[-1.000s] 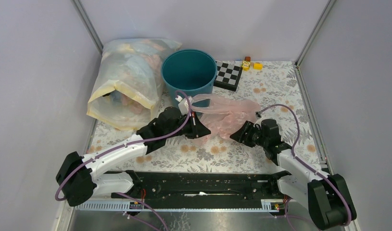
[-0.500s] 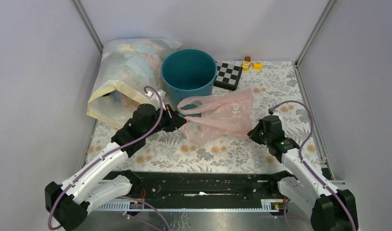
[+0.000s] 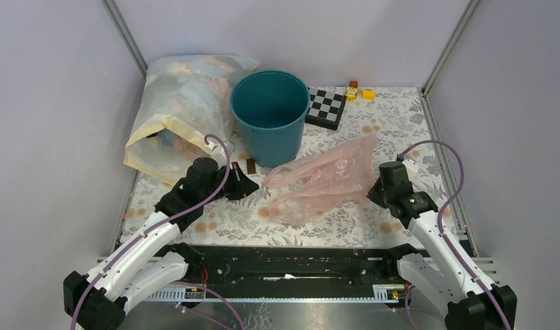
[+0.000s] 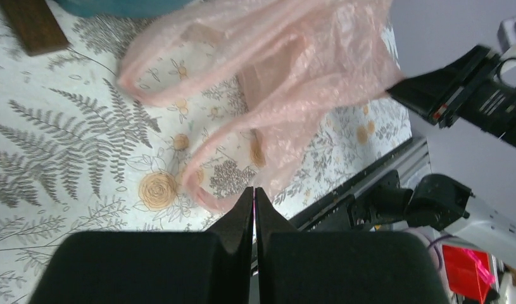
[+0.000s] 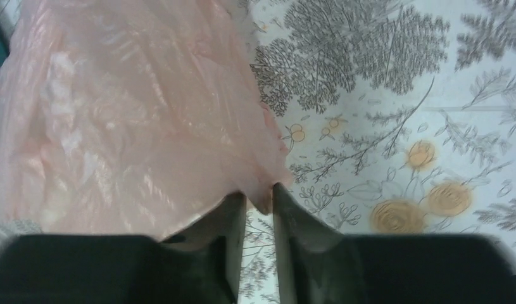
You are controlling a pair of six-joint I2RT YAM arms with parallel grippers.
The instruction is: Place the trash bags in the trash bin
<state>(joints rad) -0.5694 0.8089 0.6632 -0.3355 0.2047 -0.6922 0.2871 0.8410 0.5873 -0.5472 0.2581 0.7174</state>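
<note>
The pale pink trash bag (image 3: 325, 179) hangs stretched low over the floral table, just in front of the teal trash bin (image 3: 270, 113). My left gripper (image 3: 256, 187) is at the bag's left end. In the left wrist view it (image 4: 254, 190) is shut, and the lower handle loop of the bag (image 4: 293, 69) lies free just beyond its tips. My right gripper (image 3: 374, 189) is at the bag's right end. In the right wrist view its jaws (image 5: 259, 193) stand narrowly apart with a corner of the bag (image 5: 128, 107) pinched between the tips.
A large clear sack (image 3: 181, 117) stuffed with bags lies left of the bin. A checkerboard (image 3: 326, 106) and small blocks (image 3: 356, 91) sit at the back. A small brown block (image 3: 250, 166) lies by the bin's base. Walls enclose three sides.
The right gripper closed on the bag's right corner and drew it right. The left gripper pulled back left. The bag went from bunched to spread out between the two.
</note>
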